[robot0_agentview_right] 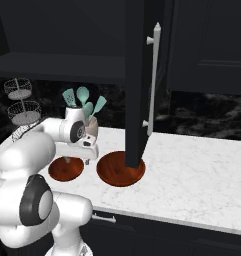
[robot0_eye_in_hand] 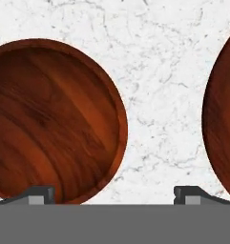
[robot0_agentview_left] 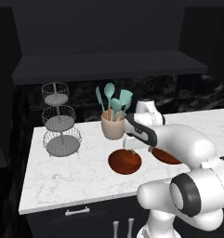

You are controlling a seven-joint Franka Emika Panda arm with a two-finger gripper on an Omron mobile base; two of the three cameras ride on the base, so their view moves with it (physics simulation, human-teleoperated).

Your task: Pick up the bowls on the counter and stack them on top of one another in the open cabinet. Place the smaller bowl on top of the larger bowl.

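Bowls, both reddish-brown, sit on the white marble surface (robot0_agentview_left: 62, 181) w/ a strip of bare marble between them: smaller bowl (robot0_agentview_left: 125, 161) in front of the beige utensil cup (robot0_agentview_left: 113, 128), larger bowl (robot0_agentview_right: 120, 170) beside it, partly behind the open cabinet door (robot0_agentview_right: 137, 80). My jaws stand wide apart, holding nothing, above the marble between the two bowls. Wire basket stand (robot0_agentview_left: 60, 121) is well apart, at the surface's far-left end.

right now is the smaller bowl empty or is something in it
Empty. The hand view has the smaller bowl on its left side and shows only its bare wood-grain inside; it sits upright on the counter.
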